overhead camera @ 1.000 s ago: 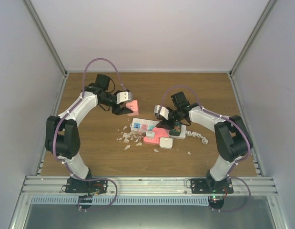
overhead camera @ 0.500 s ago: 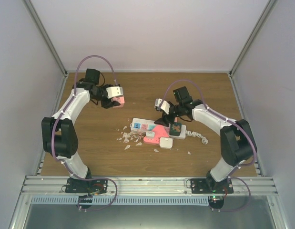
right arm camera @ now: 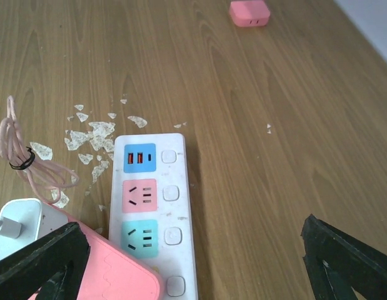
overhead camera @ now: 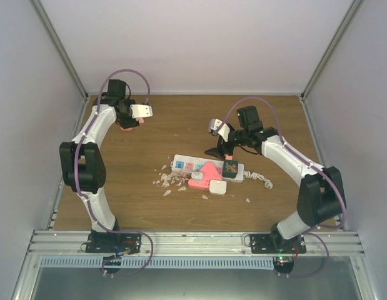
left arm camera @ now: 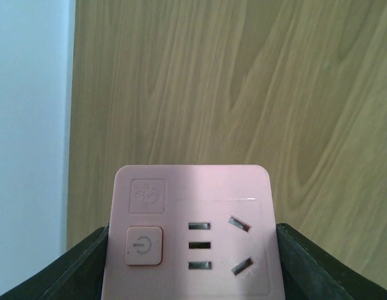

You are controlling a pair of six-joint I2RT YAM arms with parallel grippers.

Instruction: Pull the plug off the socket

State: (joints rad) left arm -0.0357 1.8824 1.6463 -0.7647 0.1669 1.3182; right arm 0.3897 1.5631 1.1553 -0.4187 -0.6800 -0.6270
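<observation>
The left gripper (overhead camera: 125,124) has swung out to ten o'clock, clenched on the pink plug (left arm camera: 193,225), the right gripper (right arm camera: 192,228) has lifted with jaws released, and the socket (overhead camera: 206,169) lies among white flakes (overhead camera: 168,181) mid wooden table (overhead camera: 180,119), pale walls (overhead camera: 193,44) around.

White socket (overhead camera: 184,165) flat mid-table, pink plug (left arm camera: 192,231) apart

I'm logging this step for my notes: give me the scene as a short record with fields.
left tool: shut on pink plug, near table's far-left corner
right tool: open, above socket
pink plug: clear of socket
socket: flat on table, dark green plug on its right end
</observation>
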